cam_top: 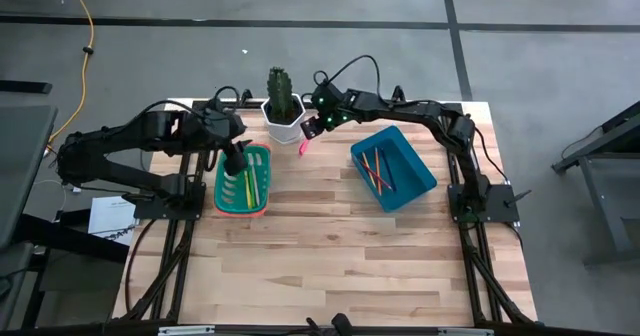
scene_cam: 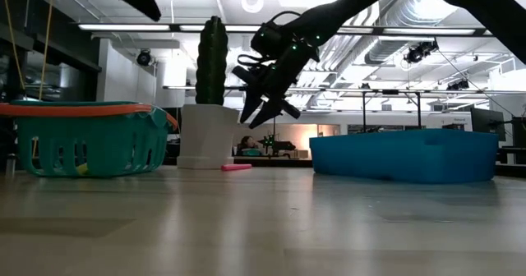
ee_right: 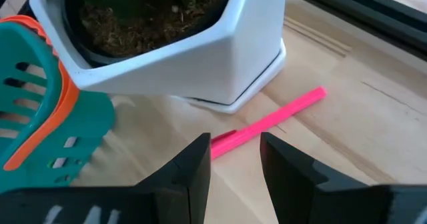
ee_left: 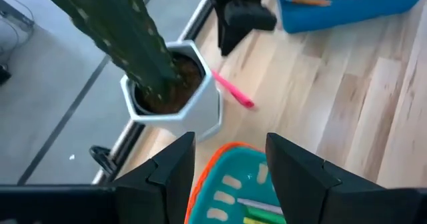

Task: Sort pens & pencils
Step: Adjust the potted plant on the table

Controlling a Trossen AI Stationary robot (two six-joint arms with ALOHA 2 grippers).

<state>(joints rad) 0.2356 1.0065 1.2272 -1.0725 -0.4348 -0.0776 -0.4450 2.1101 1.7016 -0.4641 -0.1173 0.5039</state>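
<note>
You're looking at a robotics lab in an open, industrial-style hall — a butcher-block table point(cam_top: 330, 256) on a black frame stands on a grey concrete floor point(cam_top: 300, 56) with dark seams. Beyond it run exposed ceiling ducts point(scene_cam: 411, 13), strip lights point(scene_cam: 148, 27) and metal racks point(scene_cam: 411, 112) — a yellow cable point(cam_top: 85, 26) trails across the floor.

Two baskets stand on the table point(cam_top: 330, 276): one teal basket point(cam_top: 243, 179) and one blue bin point(cam_top: 393, 168). One potted cactus point(cam_top: 282, 104) stands between them. One pink pen point(cam_top: 303, 147) lies just beside the cactus pot. Two robot arms reach in.
</note>
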